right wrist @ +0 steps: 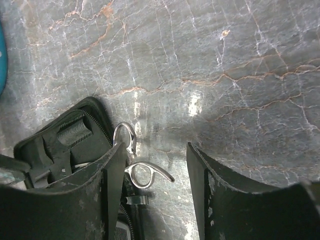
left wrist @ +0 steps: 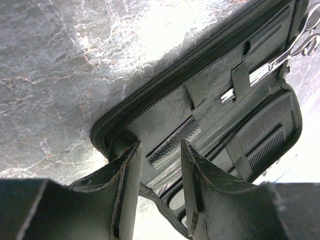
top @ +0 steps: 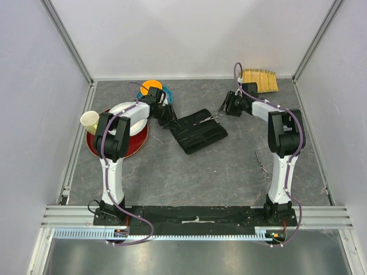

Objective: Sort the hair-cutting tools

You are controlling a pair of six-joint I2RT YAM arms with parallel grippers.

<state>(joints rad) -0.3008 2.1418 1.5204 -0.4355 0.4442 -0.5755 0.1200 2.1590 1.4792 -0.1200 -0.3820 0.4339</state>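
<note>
Two arms meet over an open black case (top: 200, 136). The left gripper (left wrist: 160, 145), jaws parted wide and empty, hangs over one corner of the case. Ahead of it, a pair of scissors (left wrist: 272, 65) lies tucked under a strap (left wrist: 241, 80), with two combs (left wrist: 265, 135) slotted ahead and to its right. The right gripper (right wrist: 156, 147), likewise open with nothing in it, sits at the case's other end, the scissors' rings just beside one finger (right wrist: 100, 200). A second pair of scissors (top: 262, 166) lies on the table (top: 229, 172), well behind the right gripper.
</note>
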